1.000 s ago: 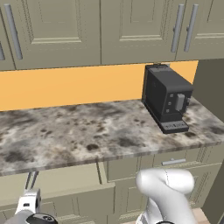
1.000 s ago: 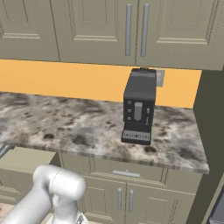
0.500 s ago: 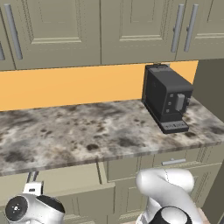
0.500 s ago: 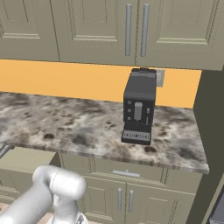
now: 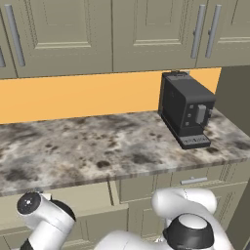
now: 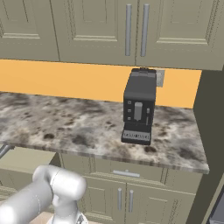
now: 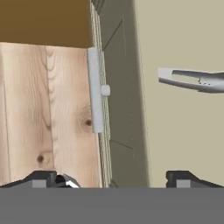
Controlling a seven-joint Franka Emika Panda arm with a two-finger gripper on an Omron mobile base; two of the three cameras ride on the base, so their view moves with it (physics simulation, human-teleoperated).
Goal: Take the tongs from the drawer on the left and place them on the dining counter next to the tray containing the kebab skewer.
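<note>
Hand view looks straight down into an open drawer [image 7: 183,131]. Its pale beige floor takes up the right half of the view. The tongs [image 7: 192,80] lie flat on that floor at upper right, one rounded end toward the drawer front, the rest running off the right edge; two thin arms visible, lying close together. Nothing else seen on the part of the drawer floor in view.

The drawer's front panel shows edge-on as a grey-green band down the middle. Its silver bar handle [image 7: 95,89] sits just left of that band, over the wood floor [image 7: 48,109].

Gripper [image 7: 112,178]: two dark fingertips at the bottom of the hand view, set wide apart, nothing between them. One tip is over the wood floor, the other over the drawer's inside; the drawer front falls between them. Well apart from the tongs.

Base views: wall counter [image 5: 97,146] with mottled granite top, black coffee machine [image 5: 186,108] standing at its right end against the orange backsplash. Cabinets above. In the left base view, the pulled-out drawer shows as a pale strip [image 5: 73,197] under the counter edge at lower left, with the arm's white wrist in front of it.
</note>
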